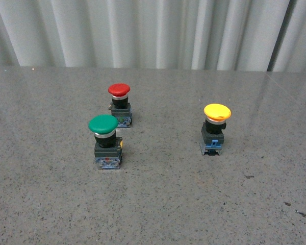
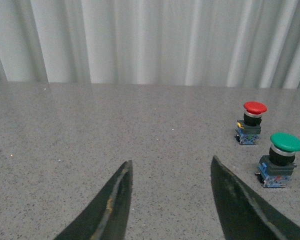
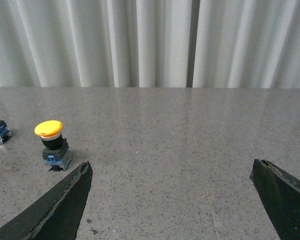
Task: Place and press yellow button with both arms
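Left end effector (image 2: pixel 171 161): The two black fingers are spread apart. Nothing is held between them, and only bare desk (image 1: pixel 163 209) is seen under them.
Right end effector (image 3: pixel 171 165): These fingers are spread even wider. Nothing is held here either.
Yellow button (image 1: pixel 215 127): It is stood upright on the desk, alone on the right side in the front view. From the right wrist it is seen ahead of the fingers and off to one side, not between them. It is not touched by any finger.
Green button (image 1: pixel 106 140): It is stood on the left side, well apart from the yellow one.
Red button (image 1: pixel 119 104): It is found just behind the green one, farther from the robot.
Step in hand: It looks like the very start. Nothing is grabbed and nothing is pressed yet.
Next move: The right end effector probably has to be lined up with the yellow button's black body, so it can be gripped under the cap. The cap could then be pushed down by the other arm. The green and red ones should be left alone.
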You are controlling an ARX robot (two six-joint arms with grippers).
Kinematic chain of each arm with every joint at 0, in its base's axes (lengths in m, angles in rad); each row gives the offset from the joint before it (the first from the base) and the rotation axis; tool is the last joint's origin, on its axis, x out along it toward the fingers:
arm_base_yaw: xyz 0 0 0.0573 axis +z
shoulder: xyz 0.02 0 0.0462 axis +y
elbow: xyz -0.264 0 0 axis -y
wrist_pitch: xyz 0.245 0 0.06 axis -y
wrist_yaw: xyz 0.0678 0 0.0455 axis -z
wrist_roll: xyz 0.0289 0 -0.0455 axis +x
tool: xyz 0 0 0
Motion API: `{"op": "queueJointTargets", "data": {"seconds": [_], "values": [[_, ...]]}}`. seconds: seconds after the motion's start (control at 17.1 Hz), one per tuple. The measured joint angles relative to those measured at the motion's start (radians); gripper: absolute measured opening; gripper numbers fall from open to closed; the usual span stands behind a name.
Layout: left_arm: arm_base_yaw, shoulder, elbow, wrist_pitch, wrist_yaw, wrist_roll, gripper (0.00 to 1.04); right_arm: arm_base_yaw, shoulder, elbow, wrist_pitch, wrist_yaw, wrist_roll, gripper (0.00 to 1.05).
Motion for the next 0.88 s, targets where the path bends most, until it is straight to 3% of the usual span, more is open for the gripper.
{"op": "queueJointTargets", "data": {"seconds": [0.29, 0.35, 0.64, 0.88], "values": [[0.000, 0.000, 0.000, 0.000, 0.000, 0.001, 0.99, 0.000, 0.000, 0.000, -0.002, -0.001, 0.000, 0.98], [0.000, 0.000, 0.000, 0.000, 0.000, 0.000, 0.98, 0.003, 0.069, 0.006, 0.053, -0.051, 0.024, 0.98], [0.000, 0.000, 0.000, 0.000, 0.000, 0.000, 0.98, 0.182, 0.861, 0.282, 0.640, -0.003, 0.026, 0.98], [0.000, 0.000, 0.000, 0.000, 0.000, 0.000, 0.98, 0.281, 1.297, 0.542, 0.657, 0.040, 0.023, 0.98]]}}
